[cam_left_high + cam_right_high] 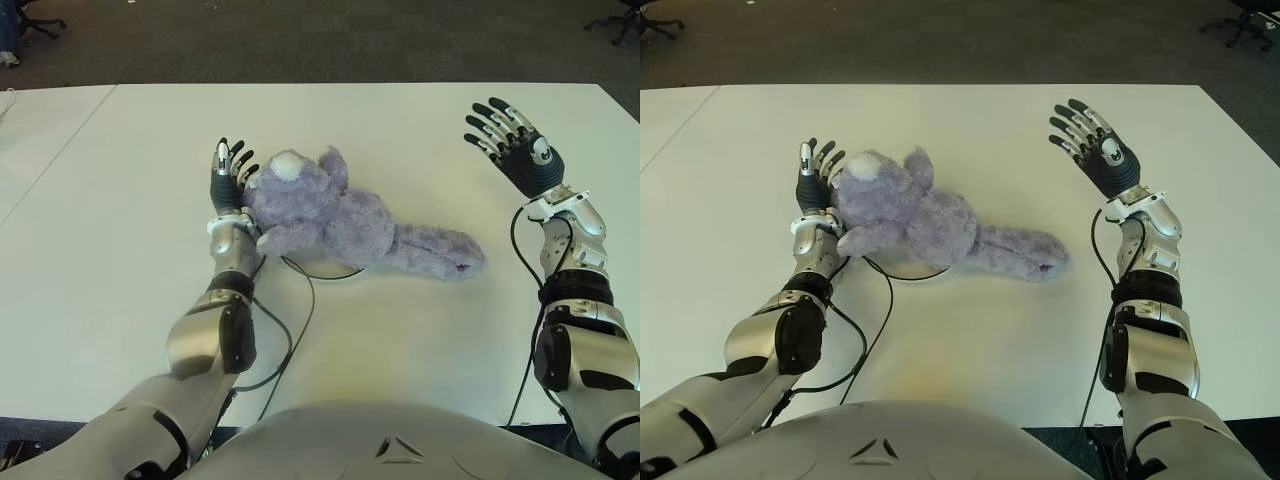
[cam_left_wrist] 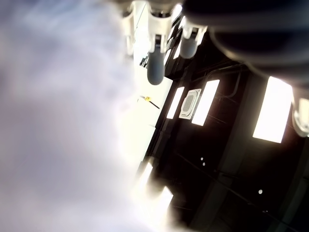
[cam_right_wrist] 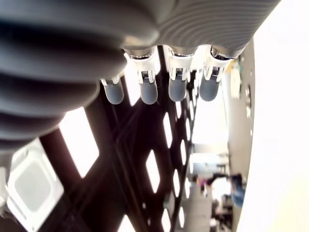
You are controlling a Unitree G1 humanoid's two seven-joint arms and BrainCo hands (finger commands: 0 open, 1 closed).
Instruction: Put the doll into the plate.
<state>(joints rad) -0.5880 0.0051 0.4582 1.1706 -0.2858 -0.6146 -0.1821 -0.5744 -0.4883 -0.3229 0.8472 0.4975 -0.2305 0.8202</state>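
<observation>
Cables [image 1: 300, 320] loop across the near part of the tabletop [image 1: 400, 340], trailing from our left forearm toward the near edge. Just beyond them, a thin dark arc shows under the doll's belly: we take it for the rim of the plate [image 1: 325, 273], almost wholly covered by plush. So the doll [image 1: 340, 215] lies roughly in the middle of the tabletop, its trunk over the plate, its legs spilling past the rim toward the right edge. Its long axis runs slantwise, head toward the far-left, feet toward the near-right, belly down as far as we can judge.

Our left hand [image 1: 228, 180] stands upright on its edge against the left side of the doll's head, fingers straight and spread, palm to the plush, gripping nothing; the wrist view shows the fur close against it and the fingertips free. We judge it is placed there as a stop, or has just let go, since the toy already sits over the plate.

Our right hand [image 1: 515, 145] is raised well apart from the doll, toward the right edge of the tabletop, palm up, fingers splayed and empty. Held so, it stays clear of the work.

Farther off lies dark carpet [image 1: 300, 40].
</observation>
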